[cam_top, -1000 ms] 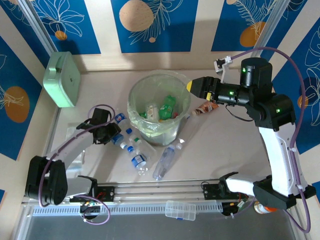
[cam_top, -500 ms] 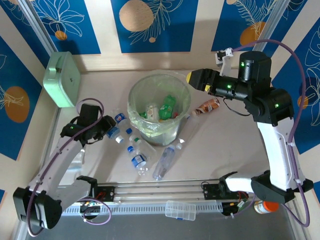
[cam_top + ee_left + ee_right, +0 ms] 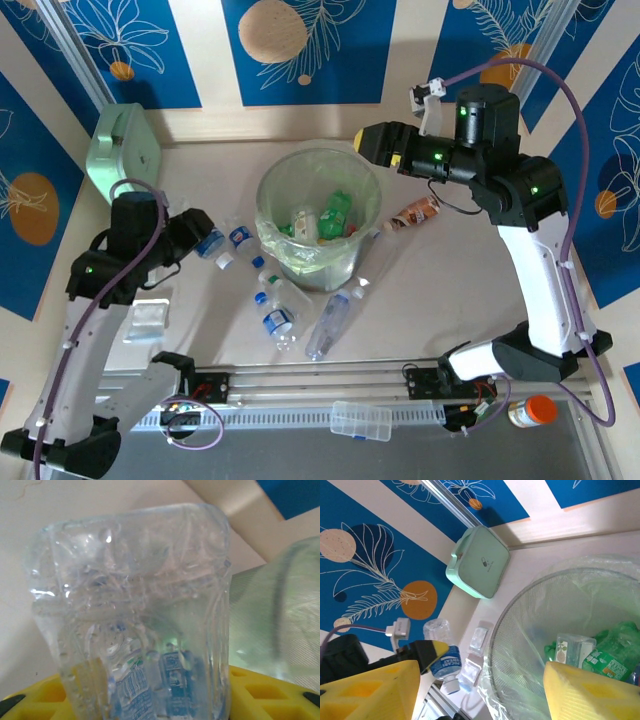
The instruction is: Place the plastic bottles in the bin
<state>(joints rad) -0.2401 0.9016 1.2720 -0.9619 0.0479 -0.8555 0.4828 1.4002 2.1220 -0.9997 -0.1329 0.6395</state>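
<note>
One bin [image 3: 264, 205] stands mid-bench. It contains at least two green bottles [image 3: 340, 208] and one pale-labelled item. Roughly five clear bottles [image 3: 281, 322] lie on the bench [image 3: 450, 280] at the bin's near-left foot, touching or just beside one another. One brown-labelled bottle [image 3: 415, 212] lies at its right. One held bottle [image 3: 135, 605], clear, is clamped in the left claw [image 3: 200, 238], left of the bin. The right claw [image 3: 366, 140] hangs by the far-right rim, fingers apart and empty. One mint-green case [image 3: 125, 155] sits far left. One flat clear box [image 3: 365, 420] and one orange-lidded jar [image 3: 530, 410] lie at the near edge.
</note>
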